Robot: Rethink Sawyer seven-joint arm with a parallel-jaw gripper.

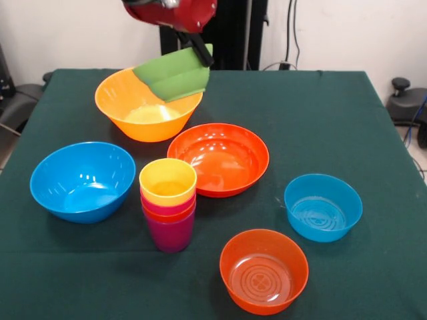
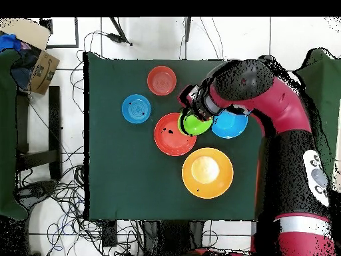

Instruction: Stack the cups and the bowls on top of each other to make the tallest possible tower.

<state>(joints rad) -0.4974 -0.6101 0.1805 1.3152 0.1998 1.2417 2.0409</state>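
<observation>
My gripper (image 1: 195, 48) is shut on the rim of the small green bowl (image 1: 175, 77), which hangs tilted in the air nearer the front edge than the large orange-yellow bowl (image 1: 150, 130). In the overhead view the green bowl (image 2: 197, 124) shows under the gripper (image 2: 190, 109), between the wide red-orange bowl (image 2: 170, 137) and the large blue bowl (image 2: 233, 125). The tower (image 1: 168, 203) of nested cups stands at the table's middle, purple at the base and yellow on top. In the overhead view the arm hides it.
Near the front edge sit the small translucent orange bowl (image 1: 263, 270) and the small blue bowl (image 1: 323, 207). The large blue bowl (image 1: 83, 180) is left of the tower, and the red-orange bowl (image 1: 218, 159) lies right of it and further back. A cardboard box (image 2: 36, 60) lies off the table.
</observation>
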